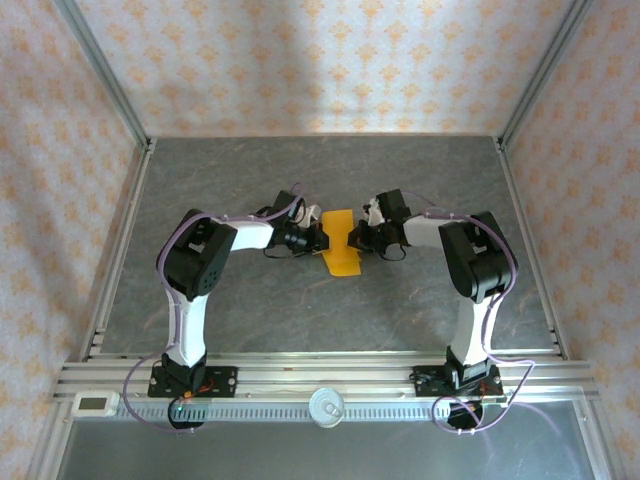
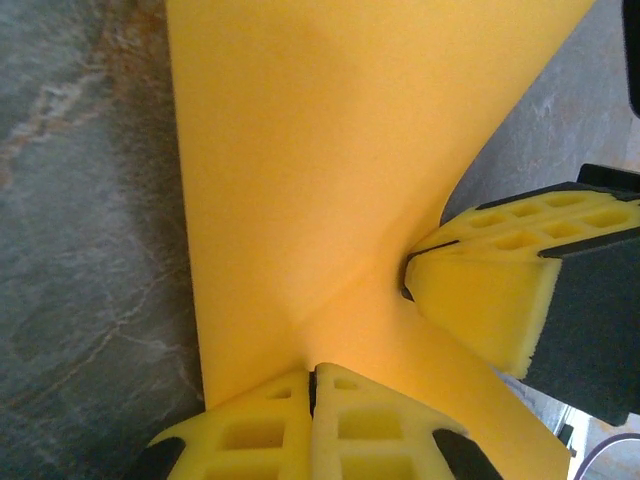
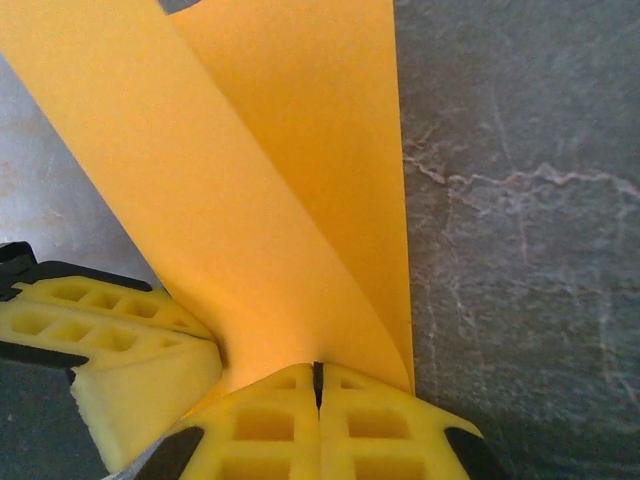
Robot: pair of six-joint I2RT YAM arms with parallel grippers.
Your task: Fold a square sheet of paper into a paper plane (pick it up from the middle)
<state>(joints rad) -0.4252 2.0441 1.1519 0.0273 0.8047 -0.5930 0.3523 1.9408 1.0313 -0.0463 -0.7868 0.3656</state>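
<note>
We hold the thin, bright orange square sheet of paper [image 1: 341, 252] over the middle of the grey marbled table [image 1: 300, 320], between the two arms. Our left gripper [image 2: 313, 385] has its yellow foam jaws pressed together on one edge of the sheet, and our right gripper [image 3: 318, 380] pinches the opposite edge the same way. Gripping both sides this close together makes the sheet bow into a soft trough instead of lying flat. We judge this to be the centre fold forming, not yet creased sharp. Whether the sheet touches the table, we cannot tell.
</note>
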